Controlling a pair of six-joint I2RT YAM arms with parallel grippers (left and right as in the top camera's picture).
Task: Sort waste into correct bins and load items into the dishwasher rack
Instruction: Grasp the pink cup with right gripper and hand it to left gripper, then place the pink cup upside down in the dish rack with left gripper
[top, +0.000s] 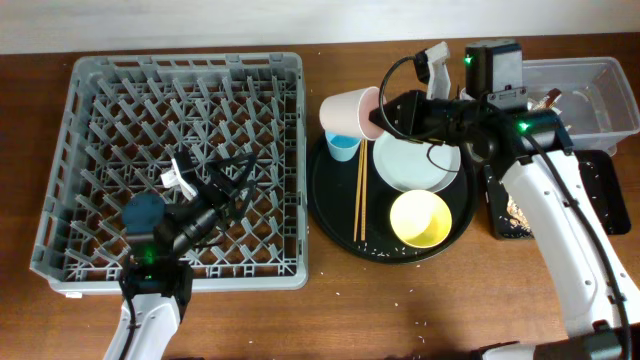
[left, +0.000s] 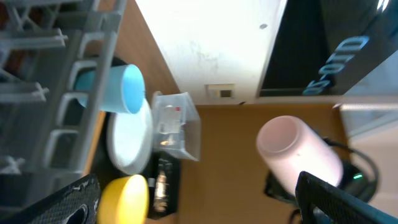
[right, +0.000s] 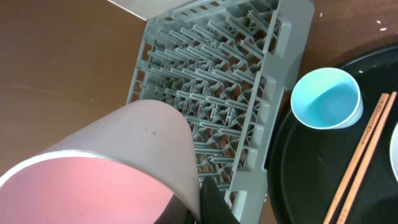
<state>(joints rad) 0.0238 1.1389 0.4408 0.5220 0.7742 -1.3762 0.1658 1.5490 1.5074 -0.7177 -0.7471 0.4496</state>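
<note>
The right gripper (top: 376, 114) is clamped on the pinkish-white cup (top: 350, 110). It holds the cup on its side, base toward the dishwasher rack (top: 120, 90), just right of the rack's upper right corner in the overhead view. The left gripper (top: 228, 180) hovers over the rack's pegs near the middle, fingers spread and holding nothing. The light blue cup (top: 341, 147), chopsticks (top: 360, 195), pale grey plate (top: 410, 165) and yellow bowl (top: 420, 220) sit right of the rack on the round black tray (top: 330, 215).
</note>
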